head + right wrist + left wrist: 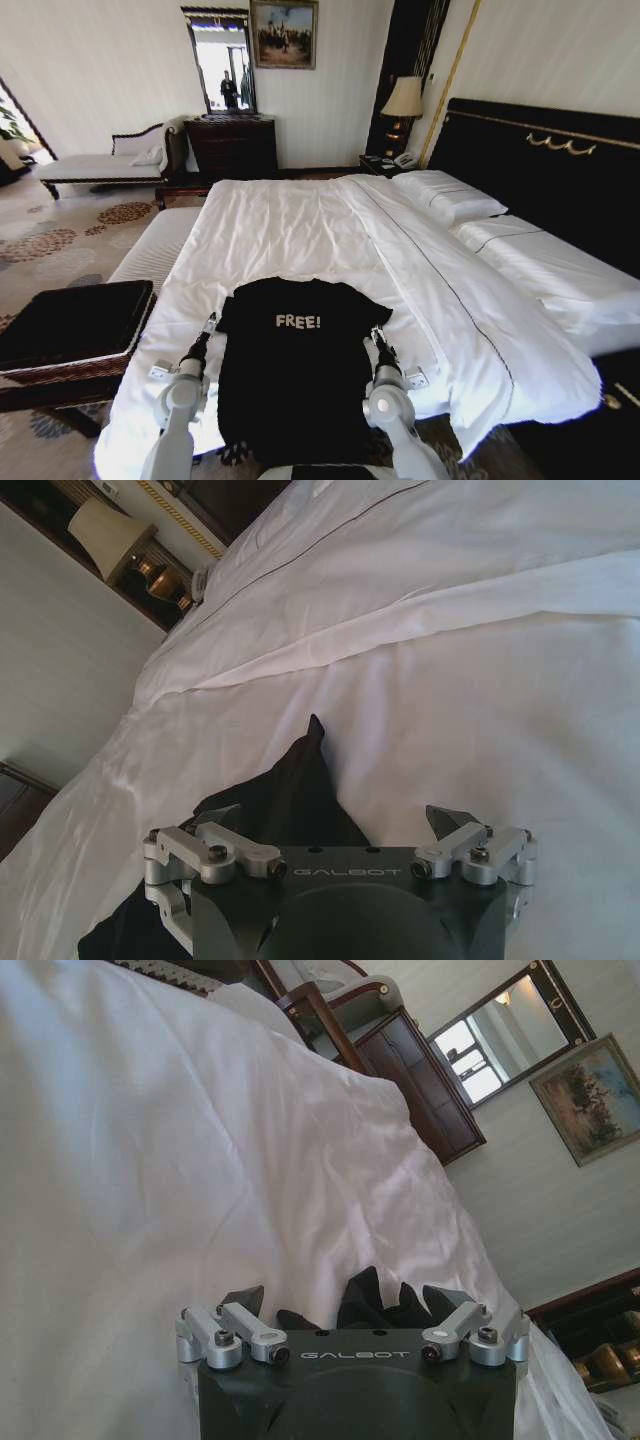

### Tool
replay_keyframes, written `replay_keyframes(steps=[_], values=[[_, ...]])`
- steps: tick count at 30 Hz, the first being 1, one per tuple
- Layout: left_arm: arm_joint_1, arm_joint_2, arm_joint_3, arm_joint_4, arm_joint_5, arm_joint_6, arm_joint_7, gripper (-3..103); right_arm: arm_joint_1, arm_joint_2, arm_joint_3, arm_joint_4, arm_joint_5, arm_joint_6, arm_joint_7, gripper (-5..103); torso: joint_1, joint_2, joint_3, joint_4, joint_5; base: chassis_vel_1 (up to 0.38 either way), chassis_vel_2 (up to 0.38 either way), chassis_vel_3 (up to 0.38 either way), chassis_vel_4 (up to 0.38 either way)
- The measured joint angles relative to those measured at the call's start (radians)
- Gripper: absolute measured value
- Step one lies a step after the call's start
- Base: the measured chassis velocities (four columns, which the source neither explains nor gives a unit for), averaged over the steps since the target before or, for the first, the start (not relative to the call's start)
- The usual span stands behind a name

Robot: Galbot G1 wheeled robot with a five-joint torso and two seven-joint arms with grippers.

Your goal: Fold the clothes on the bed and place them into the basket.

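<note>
One black T-shirt (297, 372) lies flat at the near side of the bed (300, 225), chest lettering up, hem hanging over the near edge. Left gripper (209, 326) sits at the shirt's 9 o'clock sleeve; in the left wrist view its jaws are spread, with black cloth bunched between them (372, 1305). Right gripper (378, 337) sits at the 3 o'clock sleeve, jaws spread wide in the right wrist view (340, 825), sleeve fabric lying between them, not pinched. Basket (70, 362) rests off the bed at 9 o'clock, beside the white bench (160, 245).
</note>
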State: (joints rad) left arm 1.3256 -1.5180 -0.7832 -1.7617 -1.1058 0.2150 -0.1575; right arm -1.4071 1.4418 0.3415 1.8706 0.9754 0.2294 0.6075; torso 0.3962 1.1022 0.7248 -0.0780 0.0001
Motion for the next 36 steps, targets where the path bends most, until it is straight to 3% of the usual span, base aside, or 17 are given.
replay_keyframes(steps=[9, 11, 13, 14, 19, 21, 23, 31, 36], values=[[-0.02, -0.015, -0.001, 0.058, -0.018, 0.005, -0.003, 53, -0.004, -0.006, 0.005, 0.0, 0.0, 0.0, 0.004, 100, 0.0, 0.0, 0.0, 0.0002, 0.0, 0.0, 0.0, 0.0, 0.0], [-0.02, -0.015, -0.002, 0.06, -0.018, 0.005, -0.002, 53, -0.004, -0.006, 0.004, 0.0, 0.0, -0.001, 0.004, 100, 0.0, 0.0, 0.0, 0.0001, 0.0, 0.0, 0.0, 0.0, 0.0], [-0.019, -0.016, -0.003, 0.064, -0.017, 0.004, 0.0, 42, -0.003, -0.006, 0.003, -0.002, -0.001, -0.001, 0.005, 100, 0.0, 0.0, 0.0, 0.0002, -0.0001, 0.0, 0.0, 0.0, 0.0], [-0.019, -0.016, -0.003, 0.064, -0.017, 0.004, 0.0, 42, -0.003, -0.006, 0.003, -0.002, -0.001, -0.001, 0.005, 100, 0.0, 0.0, 0.0, 0.0002, -0.0001, 0.0, 0.0, 0.0, 0.0], [-0.016, -0.017, -0.007, 0.065, -0.009, -0.002, 0.003, 15, 0.001, -0.005, -0.002, -0.009, -0.003, -0.003, 0.007, 100, 0.0, 0.0, 0.0, 0.0002, -0.0001, 0.0, 0.0, 0.0, 0.0], [-0.016, -0.016, -0.007, 0.065, -0.009, -0.002, 0.003, 15, 0.001, -0.004, -0.002, -0.01, -0.003, -0.003, 0.007, 100, 0.0, 0.0, 0.0, 0.0002, -0.0001, 0.0, 0.0, 0.0, 0.0], [-0.016, -0.016, -0.007, 0.063, -0.007, -0.002, 0.003, 4, -0.001, -0.003, -0.004, -0.013, -0.004, -0.003, 0.008, 100, 0.0, 0.0, 0.0, 0.0002, -0.0001, 0.0, 0.0, 0.0, 0.0], [0.003, -0.015, -0.002, 0.015, 0.012, -0.007, 0.015, 0, -0.002, -0.004, 0.0, -0.013, -0.004, -0.003, 0.009, 100, 0.0, 0.0, 0.0, 0.0001, -0.0002, 0.0, 0.0, 0.0, 0.0], [0.072, -0.008, 0.006, -0.111, 0.057, -0.025, 0.021, 0, -0.002, -0.006, 0.004, -0.014, -0.004, -0.003, 0.011, 100, 0.0, 0.0, 0.0, 0.0001, -0.0001, 0.0, 0.0, 0.0, 0.0]])
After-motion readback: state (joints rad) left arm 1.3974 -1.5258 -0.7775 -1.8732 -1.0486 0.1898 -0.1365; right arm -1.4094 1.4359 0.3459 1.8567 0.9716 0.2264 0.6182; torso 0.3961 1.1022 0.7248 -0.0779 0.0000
